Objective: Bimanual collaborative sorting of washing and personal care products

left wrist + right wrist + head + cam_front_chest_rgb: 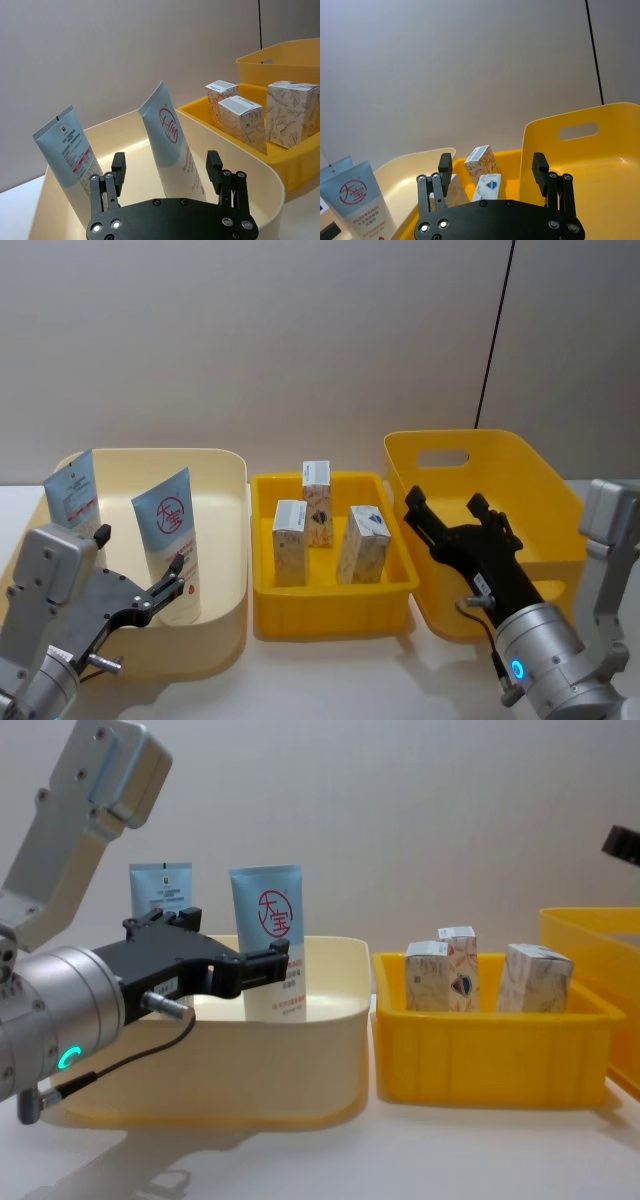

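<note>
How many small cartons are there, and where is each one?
3, all in the middle yellow tray: back carton, front-left carton, front-right carton. None seems hidden.

Head view: high, looking forward and down over cream bin (232, 530), small yellow bin (330, 615), large yellow bin (530, 490); chest view: low, just above the desk (480, 1150), side-on; left wrist view: close behind left hand (166, 162), facing tubes (172, 145); right wrist view: behind right hand (492, 162), facing far wall (470, 60); all four share the cartons (428, 978).
</note>
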Robot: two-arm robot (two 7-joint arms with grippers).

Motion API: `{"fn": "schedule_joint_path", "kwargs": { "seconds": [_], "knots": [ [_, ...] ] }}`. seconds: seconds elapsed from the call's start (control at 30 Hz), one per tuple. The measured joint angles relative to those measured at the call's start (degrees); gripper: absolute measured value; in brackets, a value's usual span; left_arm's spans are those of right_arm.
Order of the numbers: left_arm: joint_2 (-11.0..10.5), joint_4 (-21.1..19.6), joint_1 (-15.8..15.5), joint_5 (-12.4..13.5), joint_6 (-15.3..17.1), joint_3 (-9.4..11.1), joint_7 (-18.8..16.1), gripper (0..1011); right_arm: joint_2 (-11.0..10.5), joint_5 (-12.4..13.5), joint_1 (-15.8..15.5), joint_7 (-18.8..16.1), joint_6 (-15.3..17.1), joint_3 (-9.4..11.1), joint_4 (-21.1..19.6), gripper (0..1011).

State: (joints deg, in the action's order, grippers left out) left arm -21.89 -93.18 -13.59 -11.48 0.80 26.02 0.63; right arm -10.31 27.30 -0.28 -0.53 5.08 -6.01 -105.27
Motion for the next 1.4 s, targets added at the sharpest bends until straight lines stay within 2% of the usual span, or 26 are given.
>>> {"fn": "schedule_joint_path", "kwargs": {
  "seconds": [0.2,0.47,0.9,1.1,1.23,1.27,1.4],
  "knots": [
    [0.0,0.0,0.0,0.0,0.0,0.0,0.0,1002,1.1,1.2,0.2,0.5,0.5,0.8,-0.5,998],
    [0.0,0.0,0.0,0.0,0.0,0.0,0.0,1002,1.3,1.4,0.5,0.4,0.9,1.0,-0.6,998],
    [0.0,0.0,0.0,0.0,0.0,0.0,0.0,1002,-1.8,-2.1,2.3,-2.7,2.0,-0.6,0.0,998],
    [0.0,0.0,0.0,0.0,0.0,0.0,0.0,1002,-3.7,-4.1,4.3,-4.1,4.7,-2.0,0.0,998],
    [0.0,0.0,0.0,0.0,0.0,0.0,0.0,1002,-4.6,-5.3,6.2,-4.6,8.5,-3.4,0.0,998],
    [0.0,0.0,0.0,0.0,0.0,0.0,0.0,1002,-4.6,-5.3,6.2,-4.6,8.5,-3.4,0.0,998],
    [0.0,0.0,0.0,0.0,0.0,0.0,0.0,1002,-4.8,-6.2,8.4,-4.7,13.0,-4.8,0.0,998]
  ]
}}
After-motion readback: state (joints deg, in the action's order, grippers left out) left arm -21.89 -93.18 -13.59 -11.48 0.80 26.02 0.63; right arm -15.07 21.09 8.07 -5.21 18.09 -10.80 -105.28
